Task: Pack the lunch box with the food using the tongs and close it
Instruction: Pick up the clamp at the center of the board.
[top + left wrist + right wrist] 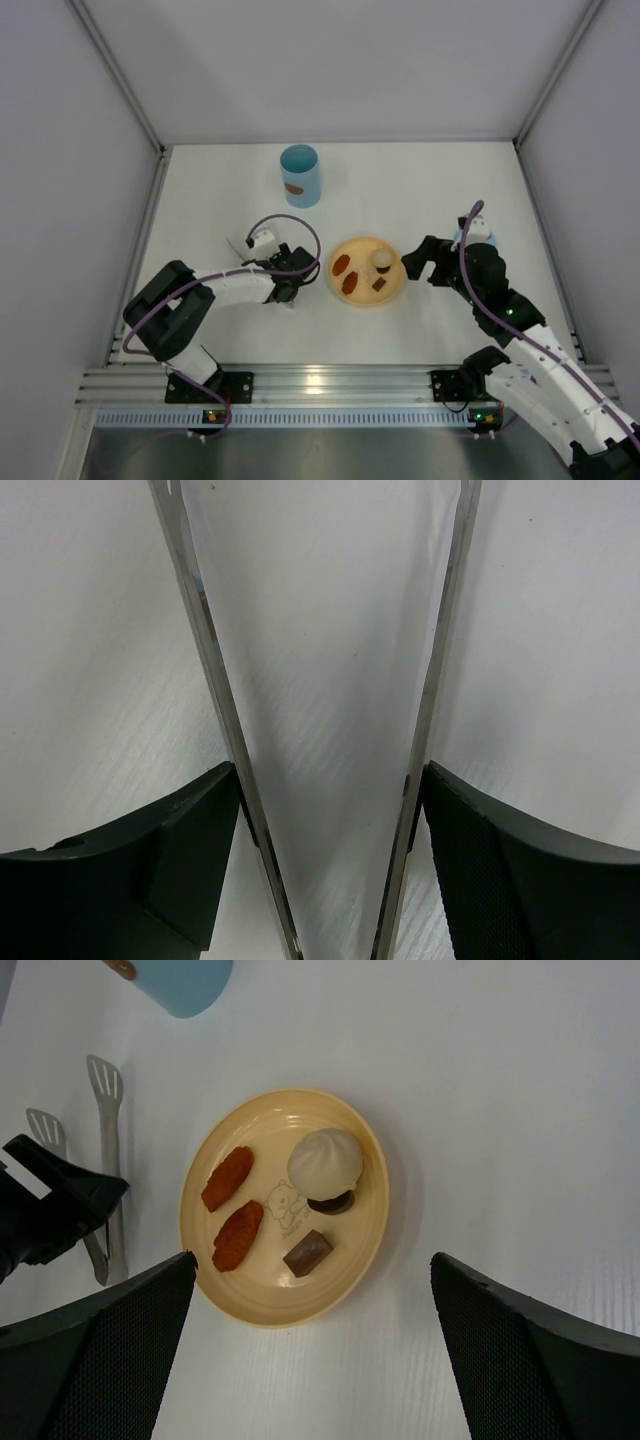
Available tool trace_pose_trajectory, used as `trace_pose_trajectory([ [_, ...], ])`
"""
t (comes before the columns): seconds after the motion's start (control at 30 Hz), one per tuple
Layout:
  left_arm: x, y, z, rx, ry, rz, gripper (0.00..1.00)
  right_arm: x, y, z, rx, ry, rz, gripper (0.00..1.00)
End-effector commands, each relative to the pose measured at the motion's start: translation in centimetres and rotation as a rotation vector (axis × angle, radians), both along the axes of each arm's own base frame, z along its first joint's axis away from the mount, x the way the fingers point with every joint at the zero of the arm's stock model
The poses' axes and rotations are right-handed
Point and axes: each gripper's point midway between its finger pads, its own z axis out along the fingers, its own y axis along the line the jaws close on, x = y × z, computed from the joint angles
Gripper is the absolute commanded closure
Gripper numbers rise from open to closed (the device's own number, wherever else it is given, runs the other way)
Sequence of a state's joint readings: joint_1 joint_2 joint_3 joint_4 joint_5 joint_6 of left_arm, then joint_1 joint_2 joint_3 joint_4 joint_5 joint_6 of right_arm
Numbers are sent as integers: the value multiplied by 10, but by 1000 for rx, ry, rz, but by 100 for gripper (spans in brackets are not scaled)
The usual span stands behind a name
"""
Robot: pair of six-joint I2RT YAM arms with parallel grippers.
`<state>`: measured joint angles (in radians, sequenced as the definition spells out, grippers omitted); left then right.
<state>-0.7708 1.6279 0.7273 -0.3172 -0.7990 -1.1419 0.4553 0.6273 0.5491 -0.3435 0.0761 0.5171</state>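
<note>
The silvery tongs [215,670] lie on the white table. Their two arms run between the fingers [190,860] of my left gripper [330,780], and a pad presses against each arm. In the right wrist view the tongs [104,1130] lie left of the plate with their tips toward the lunch box. The light blue lunch box [300,175] stands upright at the back. The food sits on the plate: two reddish-brown ovals [238,1235], a brown chunk [306,1252] and a cream bun [325,1163]. My right gripper [312,1260] hangs open just right of the plate, holding nothing.
The yellow-orange plate [366,296] sits mid-table between the two arms. A small light blue object [478,236] shows partly behind the right arm. White walls enclose the table on three sides, and a metal rail [330,385] runs along the near edge.
</note>
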Motion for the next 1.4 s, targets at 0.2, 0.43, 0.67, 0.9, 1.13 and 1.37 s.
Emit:
trace_pose_trajectory([
  [0.2,-87,-13,-82,-228,363,137,28,3,18,6,20,-12,71,0],
  [0.43,-76,-24,-61,-137,301,59,37,4,18,1,0,3,81,1],
  [0.67,-77,-34,-9,-102,238,-119,41,2,15,0,5,2,68,1],
  [0.9,-84,-36,39,-54,212,-283,43,1,13,4,5,-5,57,0],
  [1.13,-98,-43,62,-13,229,-413,44,1,12,4,9,0,51,1],
  [1.37,-109,-52,93,37,190,-482,44,1,12,5,12,3,50,1],
])
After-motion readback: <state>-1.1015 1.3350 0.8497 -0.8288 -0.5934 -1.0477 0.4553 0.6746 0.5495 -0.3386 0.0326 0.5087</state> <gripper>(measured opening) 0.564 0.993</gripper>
